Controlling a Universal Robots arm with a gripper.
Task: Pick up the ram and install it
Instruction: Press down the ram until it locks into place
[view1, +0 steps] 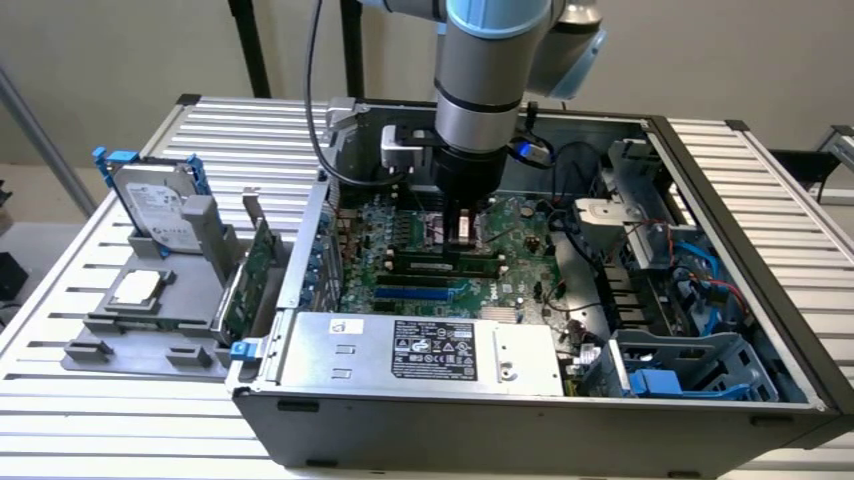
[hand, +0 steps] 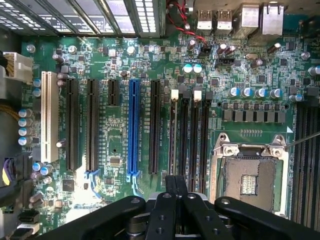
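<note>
Matt black tool (hand: 176, 186) — plastic-looking

Exterior view high, angled down, wrist view close overhead, sharing motherboard (view1: 441, 255).

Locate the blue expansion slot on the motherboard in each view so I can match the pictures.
Exterior view: the blue expansion slot lies on the motherboard, between the labelled power supply and the end effector.
Wrist view: the blue expansion slot runs between black slots, one end near the end effector.
Shared landmark: the end effector.

Ribbed metal table (view1: 120, 420), plain beige wall (view1: 107, 50), black uprights (view1: 248, 45) behind.
</note>
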